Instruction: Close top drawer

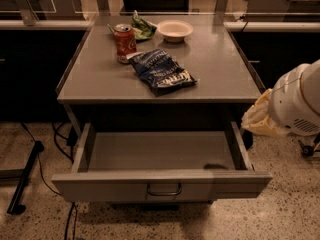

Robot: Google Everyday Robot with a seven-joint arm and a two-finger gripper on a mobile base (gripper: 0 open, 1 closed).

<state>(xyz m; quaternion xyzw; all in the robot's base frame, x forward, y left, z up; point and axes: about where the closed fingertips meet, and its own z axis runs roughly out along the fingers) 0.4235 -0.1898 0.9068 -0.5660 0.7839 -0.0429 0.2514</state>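
Top drawer (160,158) is pulled well out under the grey table (225,79), loop handle (164,189) centred on its front panel; on the tabletop are a red soda can (125,43), blue chip bag (162,73), white bowl (174,30) and green packet (142,28). Gripper (260,120) sits at the frame's right, beside the table's front right corner, apart from the drawer; it is closed.

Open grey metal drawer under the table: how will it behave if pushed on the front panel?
The wide grey metal drawer looks empty, so probably light and easy to slide. Its front is wide; pushing far from the small central loop handle may skew it. The pincer hangs right of the grey table, not touching the drawer.
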